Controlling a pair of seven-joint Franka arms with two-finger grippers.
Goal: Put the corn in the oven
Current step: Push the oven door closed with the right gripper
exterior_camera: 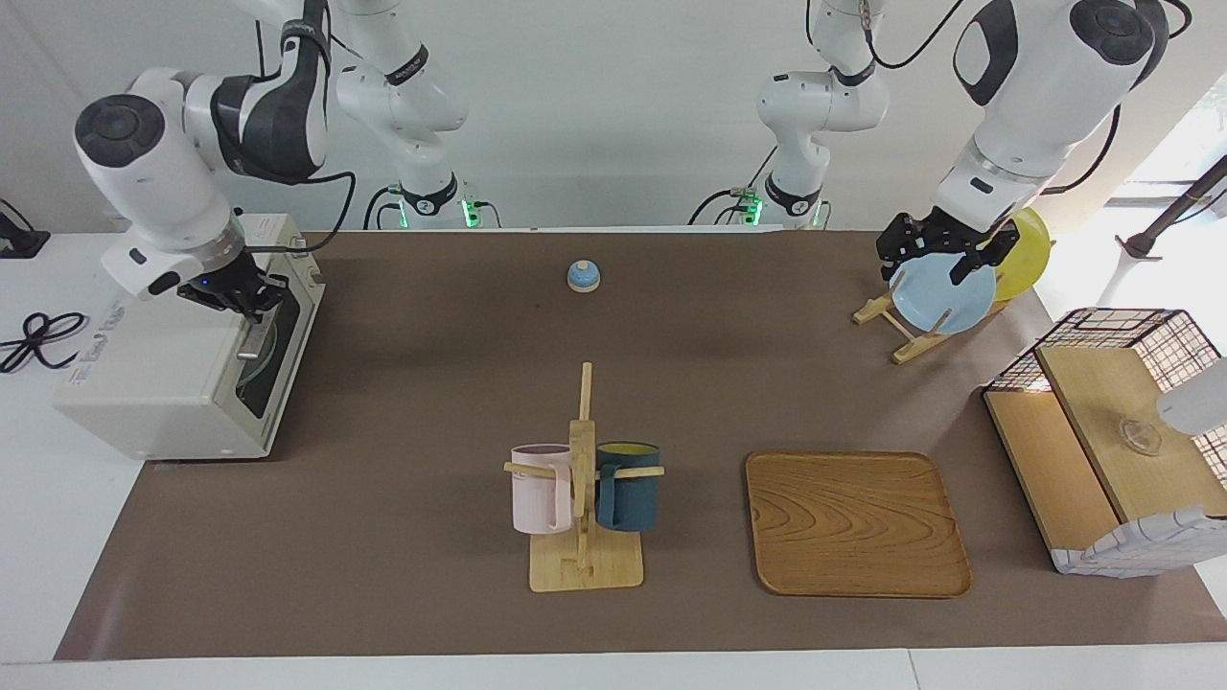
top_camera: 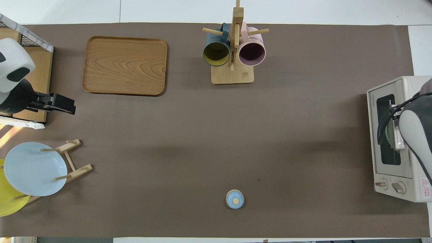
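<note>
Two arms are in your view, and only the right one is at the oven [exterior_camera: 153, 383], which stands at the right arm's end of the table with its dark glass door shut. The right gripper [exterior_camera: 242, 295] sits at the top edge of that door, just above the bar handle [exterior_camera: 253, 337]; you cannot tell whether it is spread or closed. The corn is hidden from you: through the glass only a greenish plate [exterior_camera: 257, 362] shows dimly. The left gripper [exterior_camera: 935, 268] waits in the air with its fingers spread, over the mat between the wire basket [exterior_camera: 1102, 335] and the plate rack [exterior_camera: 901, 335] that holds a blue plate [exterior_camera: 944, 302] and a yellow plate [exterior_camera: 1030, 251]. Near the robots lies a small blue bell [exterior_camera: 583, 276]; farther from them stand a mug tree [exterior_camera: 582, 498] and a wooden tray [exterior_camera: 853, 522].
</note>
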